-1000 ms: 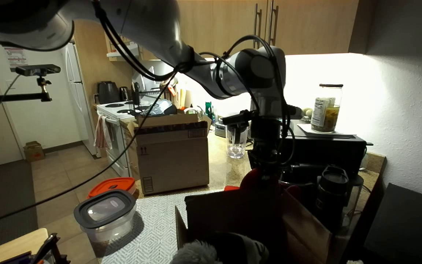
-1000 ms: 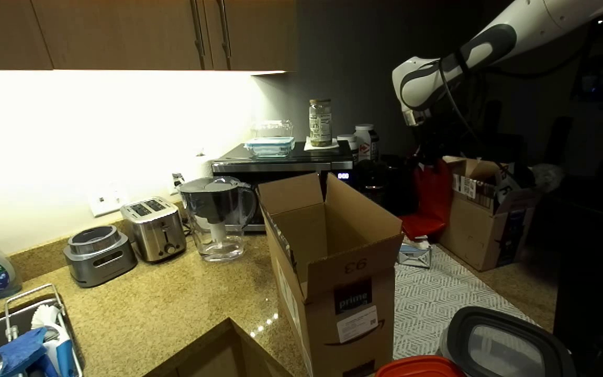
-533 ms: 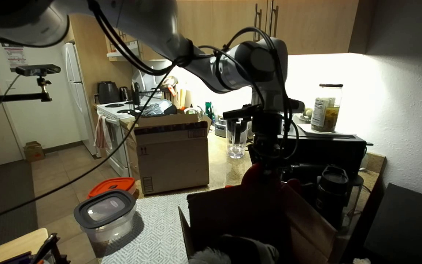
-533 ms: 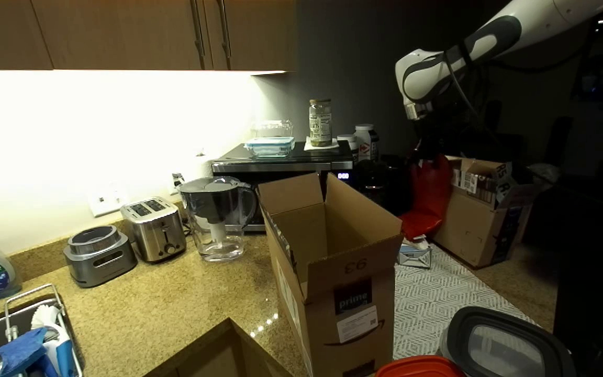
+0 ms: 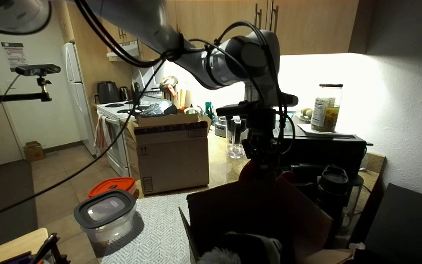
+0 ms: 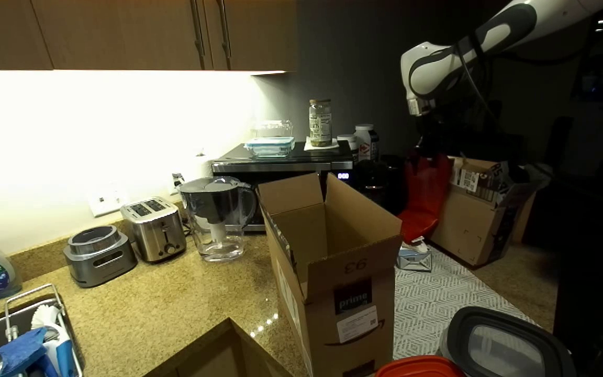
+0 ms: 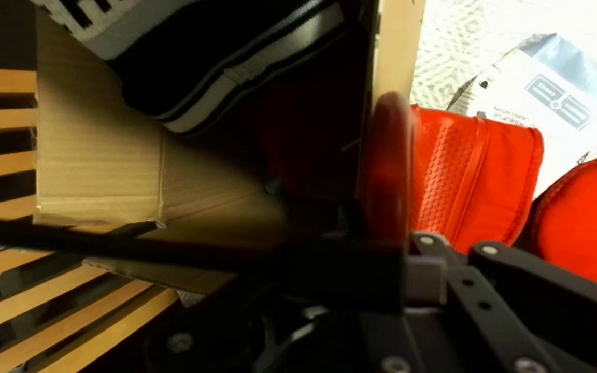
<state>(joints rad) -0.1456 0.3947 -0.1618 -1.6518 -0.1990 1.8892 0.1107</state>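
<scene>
My gripper [image 7: 403,274] is shut on the edge of a red textured mitt [image 7: 389,166]. The mitt hangs from the fingers in an exterior view [image 6: 427,188]. The gripper shows dark above it in both exterior views [image 5: 264,168] [image 6: 425,153]. The mitt lies along the wall of an open cardboard box [image 7: 96,140]; I cannot tell whether the wall is pinched too. The box shows in both exterior views [image 5: 233,205] [image 6: 461,225]. A black and grey knit hat [image 7: 195,57] lies inside it. More red fabric [image 7: 588,223] and a white packet [image 7: 552,98] lie beside the box.
A tall open prime box [image 6: 354,283] stands on the counter near the water pitcher [image 6: 218,220]. Lidded containers [image 5: 104,212] sit on the patterned mat [image 5: 156,220]. A microwave [image 6: 280,167] carries a jar [image 6: 320,123]. A black appliance [image 5: 332,190] stands close beside the open box.
The arm has risen a little and shifted, with the red mitt still in the fingers. The open box has shifted and turned along with it, and a flap now shows at its near side.
</scene>
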